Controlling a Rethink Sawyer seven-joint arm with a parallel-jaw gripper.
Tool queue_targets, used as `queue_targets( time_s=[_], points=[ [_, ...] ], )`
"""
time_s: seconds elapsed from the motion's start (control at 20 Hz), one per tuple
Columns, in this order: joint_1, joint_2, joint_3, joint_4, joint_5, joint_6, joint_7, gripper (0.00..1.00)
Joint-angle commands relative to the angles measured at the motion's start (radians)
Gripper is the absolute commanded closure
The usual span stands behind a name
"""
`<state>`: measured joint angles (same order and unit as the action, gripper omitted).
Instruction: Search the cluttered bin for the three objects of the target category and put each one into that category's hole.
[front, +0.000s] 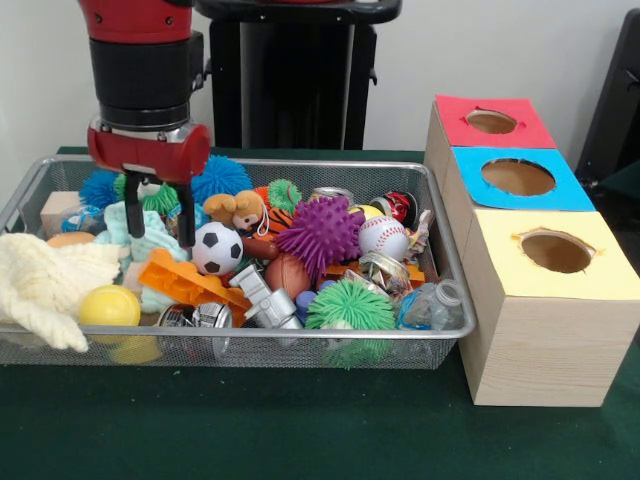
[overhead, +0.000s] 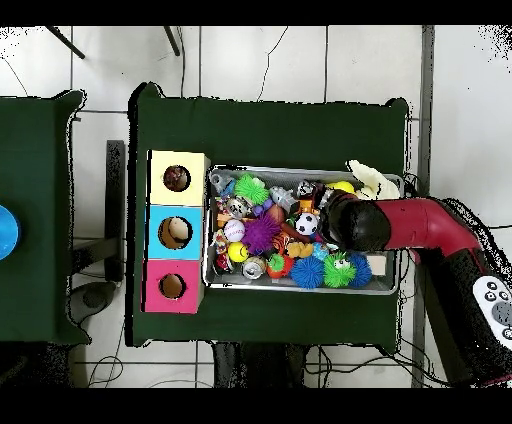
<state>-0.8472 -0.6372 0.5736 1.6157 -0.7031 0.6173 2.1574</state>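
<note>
The wire-mesh bin (front: 440, 262) sits on the green table cloth (front: 300, 430), its silver rim running just beside a row of three pale wooden boxes whose tops are red (front: 492, 122), blue (front: 520, 178) and yellow (front: 556, 252), each pierced by a round hole. The gripper (front: 160, 212) hangs low over the bin's end farthest from the boxes, its two thin dark fingers (front: 133, 214) spread apart with nothing between them, their tips down among a pale teal cloth (front: 150, 240) and beside a black-and-white soccer ball (front: 217, 248). The clutter is mostly round and tactile: a purple spiky ball (front: 321, 232), a green rubbery spiky ball (front: 349, 305), a blue fuzzy one (front: 222, 177), a stitched baseball (front: 383, 237), a smooth yellow ball (front: 110, 306) and a cream knitted cloth (front: 45, 285) drooping over the rim (crumpled shiny metal pieces and a clear plastic bottle lie near the front wall). No writing can be read.
</note>
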Motion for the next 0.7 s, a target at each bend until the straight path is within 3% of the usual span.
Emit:
queue_targets(
  time_s=[0.05, 0.25, 0.4, 0.7],
  points=[
    [-0.016, 0.029, 0.075, -0.030, -0.057, 0.098, -0.386, 0.00],
    [-0.037, -0.028, 0.077, 0.046, -0.040, 0.123, -0.427, 0.00],
    [-0.051, -0.092, 0.070, 0.127, -0.022, 0.120, -0.418, 0.00],
    [-0.065, -0.138, 0.064, 0.202, -0.012, 0.093, -0.387, 0.00]
  ],
)
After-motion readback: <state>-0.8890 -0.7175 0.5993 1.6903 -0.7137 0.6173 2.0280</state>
